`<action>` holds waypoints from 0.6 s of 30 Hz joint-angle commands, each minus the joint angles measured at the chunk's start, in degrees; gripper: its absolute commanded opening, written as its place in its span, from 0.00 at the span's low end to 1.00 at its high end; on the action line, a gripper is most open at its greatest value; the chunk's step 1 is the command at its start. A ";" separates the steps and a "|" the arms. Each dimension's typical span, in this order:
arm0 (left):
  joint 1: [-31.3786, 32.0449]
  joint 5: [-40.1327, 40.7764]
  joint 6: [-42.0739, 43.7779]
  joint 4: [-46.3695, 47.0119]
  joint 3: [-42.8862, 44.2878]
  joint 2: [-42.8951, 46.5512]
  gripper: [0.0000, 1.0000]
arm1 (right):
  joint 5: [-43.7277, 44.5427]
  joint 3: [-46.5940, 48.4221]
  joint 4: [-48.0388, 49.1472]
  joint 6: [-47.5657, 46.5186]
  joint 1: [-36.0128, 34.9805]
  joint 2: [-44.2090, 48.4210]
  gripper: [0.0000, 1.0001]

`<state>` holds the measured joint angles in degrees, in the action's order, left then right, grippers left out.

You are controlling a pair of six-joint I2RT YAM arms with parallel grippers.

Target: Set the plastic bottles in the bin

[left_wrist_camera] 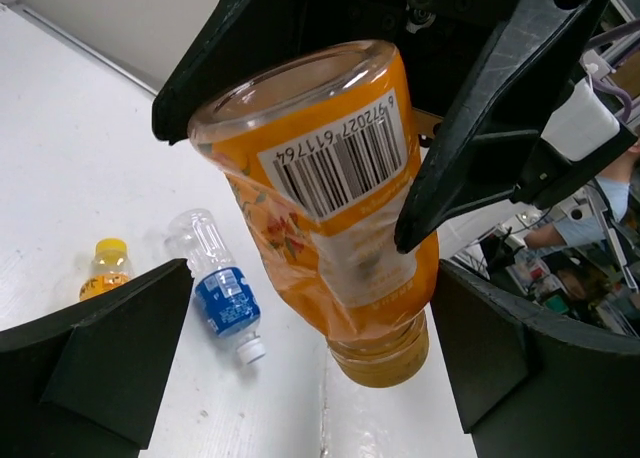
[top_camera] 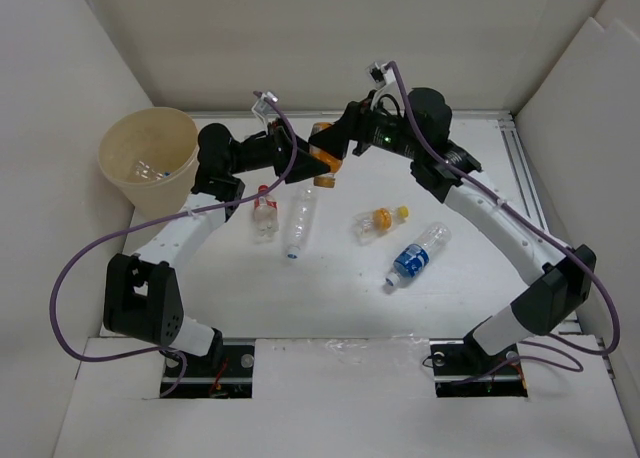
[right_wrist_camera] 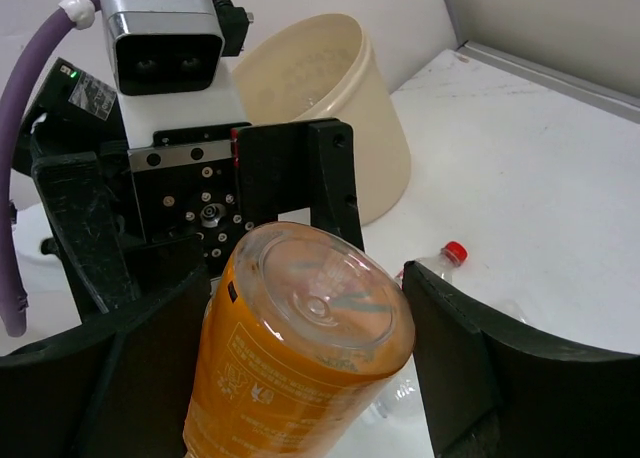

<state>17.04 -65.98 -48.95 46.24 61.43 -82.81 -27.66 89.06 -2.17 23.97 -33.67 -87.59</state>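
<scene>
Our right gripper [right_wrist_camera: 300, 313] is clamped on the base end of the orange, barcode-labelled plastic bottle [top_camera: 325, 160], above the white table [top_camera: 330, 303] at 12 o'clock. Our left gripper [left_wrist_camera: 310, 313] gapes wide around its cap end. The round tan plastic bin [top_camera: 133, 186] stands at 10 o'clock.

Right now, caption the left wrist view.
Right gripper holds the orange plastic bottle inside the open left gripper; a blue-labelled bottle and a yellow-capped bottle lie below.

2 black-and-white arms [top_camera: 500, 218] with purple cables [right_wrist_camera: 12, 228].
</scene>
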 commanded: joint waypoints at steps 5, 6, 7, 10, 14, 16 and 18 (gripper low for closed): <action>-0.25 1.82 1.40 1.57 2.47 0.88 0.80 | -4.15 1.21 9.80 3.10 -1.31 -1.71 0.00; -0.25 1.82 0.53 3.31 2.47 0.89 0.75 | -4.77 1.21 9.82 3.63 -1.31 -2.84 0.00; -0.25 1.82 -1.39 4.90 1.68 0.89 0.75 | -5.29 1.21 10.95 3.63 -1.31 -2.85 0.00; -0.25 0.59 -6.32 13.83 0.36 0.28 0.61 | -6.00 1.21 13.77 5.91 -1.83 -4.08 0.00; -0.25 0.58 -11.34 17.66 0.97 -1.56 0.11 | -6.61 1.21 15.62 7.14 -1.84 -4.08 0.09; -0.25 1.63 -11.87 16.88 0.97 -1.57 0.00 | -7.23 1.21 16.15 7.15 -1.84 -4.08 0.56; -1.03 4.62 -9.86 11.18 2.72 -1.57 0.00 | -5.22 -0.28 16.15 7.15 -0.45 -3.21 1.00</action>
<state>16.40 -63.46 -58.26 55.75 61.47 -84.44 -30.70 89.03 8.43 29.06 -34.11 -92.09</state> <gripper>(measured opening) 0.604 0.961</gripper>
